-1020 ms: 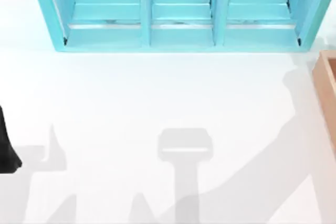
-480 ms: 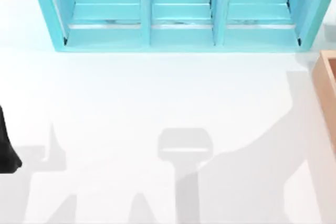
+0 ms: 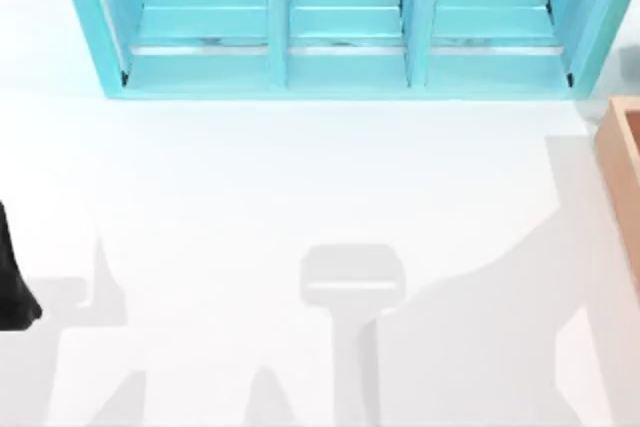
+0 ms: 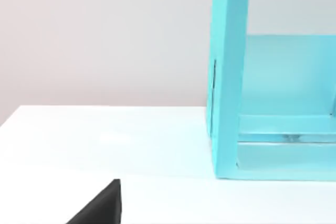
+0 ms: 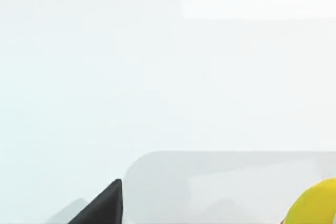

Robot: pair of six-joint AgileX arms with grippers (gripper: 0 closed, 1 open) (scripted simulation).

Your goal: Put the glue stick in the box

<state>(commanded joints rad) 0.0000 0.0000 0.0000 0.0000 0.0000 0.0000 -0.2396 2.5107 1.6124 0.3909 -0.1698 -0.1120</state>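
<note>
Over the last second the broad grey shadow in the lower right of the top view has changed from a slanting band into a wider, more upright block reaching up toward the box [image 3: 622, 162]. I take this to mean the right arm is travelling. The teal shelf unit [image 3: 340, 27], the box at the right edge and the parked left arm [image 3: 12, 282] at the left edge have not shifted. In the right wrist view the glue stick [image 5: 320, 204], as I judge the yellow rounded end at the lower right corner to be, lies on the white table [image 5: 168, 77]. It is apart from the black tip of the right gripper [image 5: 102, 208], so the pick looks not yet made. Whether either claw is open or holding anything cannot be told. No label or writing is readable.
</note>
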